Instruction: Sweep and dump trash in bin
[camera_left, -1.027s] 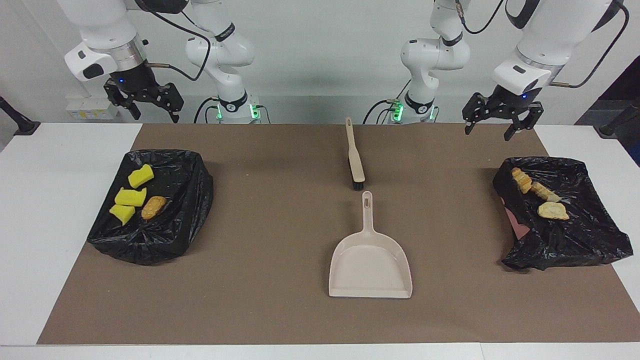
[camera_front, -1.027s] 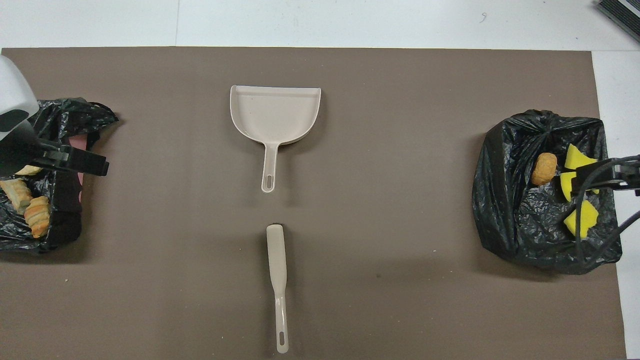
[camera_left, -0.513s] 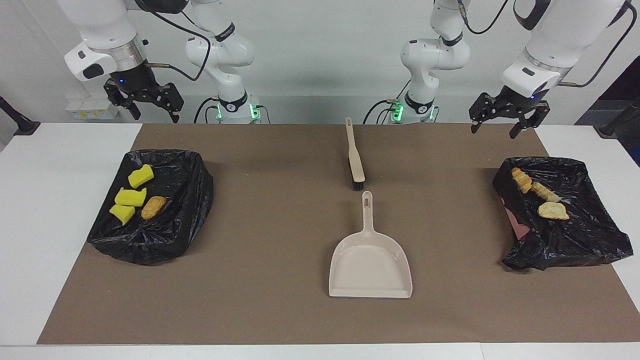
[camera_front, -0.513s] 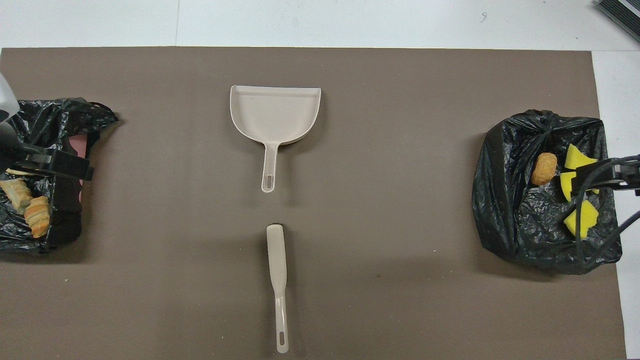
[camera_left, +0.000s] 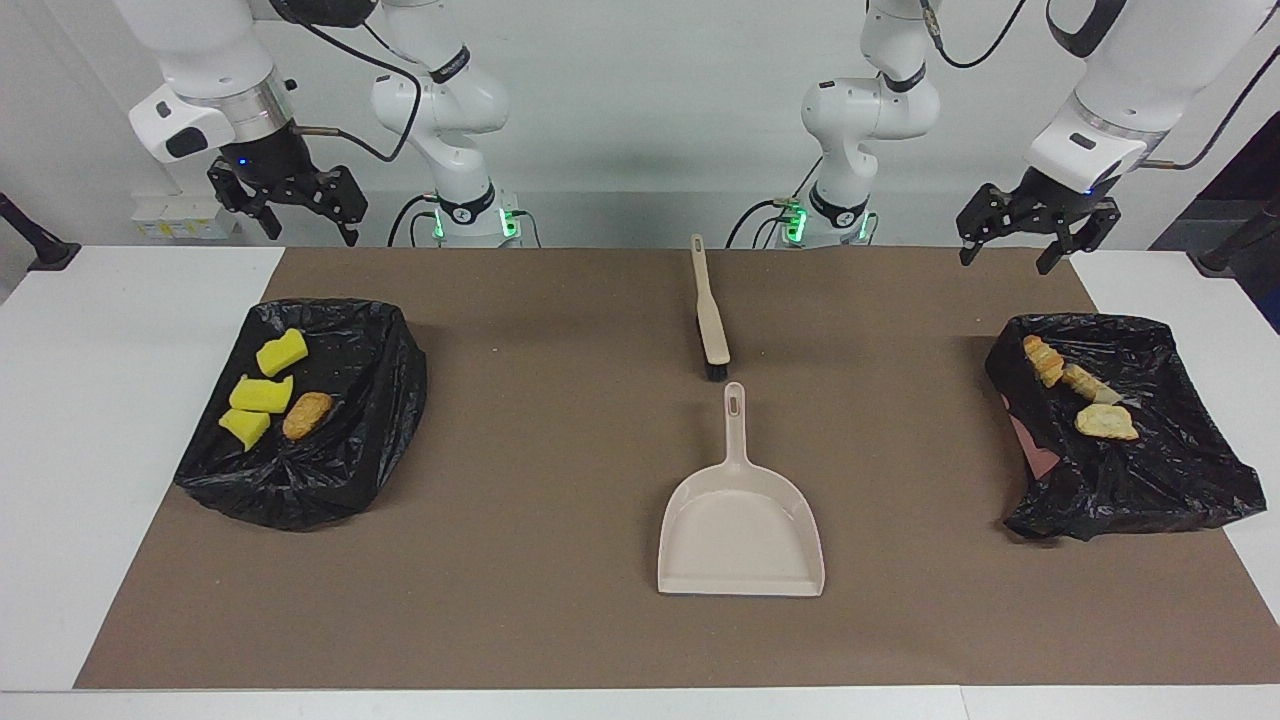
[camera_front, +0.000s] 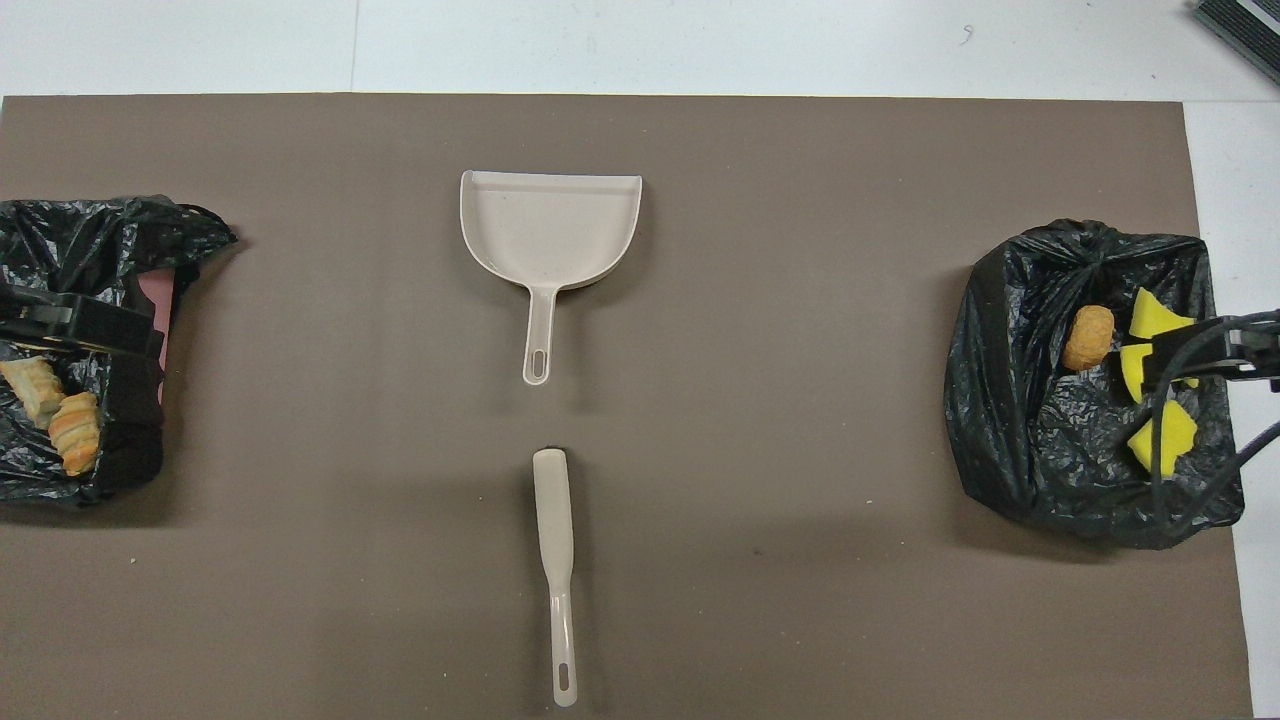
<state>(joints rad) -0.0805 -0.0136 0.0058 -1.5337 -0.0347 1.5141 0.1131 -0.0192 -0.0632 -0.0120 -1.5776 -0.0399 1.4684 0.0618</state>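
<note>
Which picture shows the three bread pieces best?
The facing view: all three bread pieces lie in plain sight on the black bag. In the overhead view they sit at the frame's edge, where only two show clearly and the left hand covers part of that spot.

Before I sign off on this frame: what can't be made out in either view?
- Overhead view: the third bread-like piece is hidden; the left gripper covers it, and the picture's edge cuts that bag.
- Overhead view: the middle yellow chunk is partly covered by the right gripper.
- Both views: what is under each black bag; the plastic drapes over it, only a pink patch shows.
- Overhead view: the brush bristles lie beneath its back.
</note>
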